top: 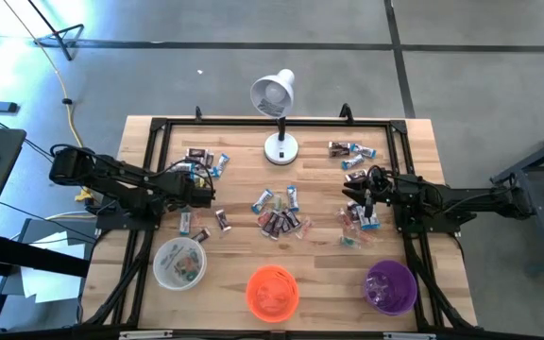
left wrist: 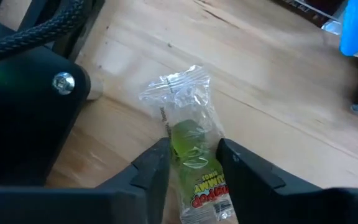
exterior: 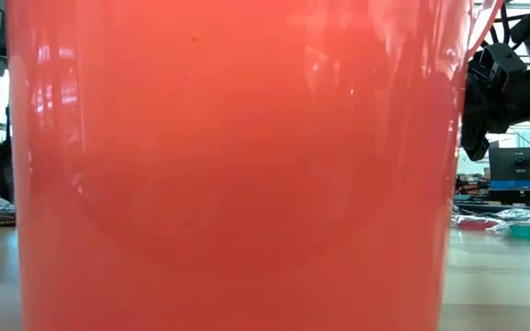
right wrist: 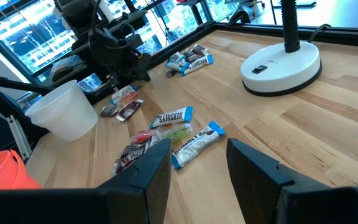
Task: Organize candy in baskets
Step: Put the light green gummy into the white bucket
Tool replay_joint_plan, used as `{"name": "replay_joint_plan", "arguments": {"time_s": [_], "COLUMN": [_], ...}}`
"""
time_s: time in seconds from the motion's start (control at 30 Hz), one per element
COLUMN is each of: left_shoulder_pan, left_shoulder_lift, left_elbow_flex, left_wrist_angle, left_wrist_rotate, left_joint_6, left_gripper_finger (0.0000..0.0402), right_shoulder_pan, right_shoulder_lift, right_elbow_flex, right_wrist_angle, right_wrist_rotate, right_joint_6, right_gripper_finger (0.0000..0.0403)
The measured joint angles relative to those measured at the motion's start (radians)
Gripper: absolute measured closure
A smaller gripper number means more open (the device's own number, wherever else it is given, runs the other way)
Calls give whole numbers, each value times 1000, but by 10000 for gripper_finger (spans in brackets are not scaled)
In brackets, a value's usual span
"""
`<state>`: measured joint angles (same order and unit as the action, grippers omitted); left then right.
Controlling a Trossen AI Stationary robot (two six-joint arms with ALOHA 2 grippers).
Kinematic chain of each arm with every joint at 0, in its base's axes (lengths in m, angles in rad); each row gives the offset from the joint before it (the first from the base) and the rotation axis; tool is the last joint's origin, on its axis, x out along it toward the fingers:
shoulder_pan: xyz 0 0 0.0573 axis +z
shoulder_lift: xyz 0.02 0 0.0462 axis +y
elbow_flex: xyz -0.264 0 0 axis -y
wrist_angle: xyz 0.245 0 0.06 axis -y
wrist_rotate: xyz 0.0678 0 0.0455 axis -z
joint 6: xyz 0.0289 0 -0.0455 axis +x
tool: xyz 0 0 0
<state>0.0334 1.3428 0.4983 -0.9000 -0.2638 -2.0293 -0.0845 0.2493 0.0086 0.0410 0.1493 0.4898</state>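
Wrapped candies lie in loose groups on the wooden table: a middle group [top: 278,217], one by the far left [top: 206,161], one at the far right [top: 346,149] and one under the right arm [top: 357,225]. The white basket [top: 179,263], orange basket [top: 272,292] and purple basket [top: 390,286] stand along the near edge. My left gripper [top: 202,192] [left wrist: 192,163] is left of the middle group and closing around a green candy in a clear wrapper [left wrist: 188,134]. My right gripper [top: 359,195] [right wrist: 197,165] hovers open, right of the middle group, holding nothing. My left gripper is still closing its two fingers on the green candy, not yet pinching it [left wrist: 159,160], across the wrapper's middle [left wrist: 190,149], where the green sweet sits. The crinkled clear end [left wrist: 178,86] sticks out past the fingertips and the printed end lies back between them. Whether the candy still lies on the table, I cannot tell.
A white desk lamp has its base [top: 280,148] at the middle of the far side. A black frame [top: 253,121] runs along the table's edges. In the low view the orange basket's wall [exterior: 237,165] fills nearly the whole picture. Bare wood lies between the baskets and the candies.
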Motion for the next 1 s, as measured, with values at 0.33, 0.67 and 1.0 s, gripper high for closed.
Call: {"name": "replay_joint_plan", "arguments": {"time_s": [0.33, 0.67, 1.0], "left_shoulder_pan": [-2, -15, -253], "left_shoulder_lift": [4, 4, 2], "left_elbow_flex": [62, 257, 615], "left_wrist_angle": [24, -159, -618], "left_wrist_rotate": [36, 21, 30], "left_joint_6": [47, 182, 291], "left_gripper_finger": [394, 383, 383], "right_shoulder_pan": [0, 0, 0], "right_shoulder_lift": [0, 0, 0], "right_elbow_flex": [0, 0, 0], "right_wrist_angle": [0, 0, 0], "right_wrist_rotate": [0, 1, 4], "right_joint_6": [0, 0, 0], "right_gripper_finger": [251, 251, 251]}}
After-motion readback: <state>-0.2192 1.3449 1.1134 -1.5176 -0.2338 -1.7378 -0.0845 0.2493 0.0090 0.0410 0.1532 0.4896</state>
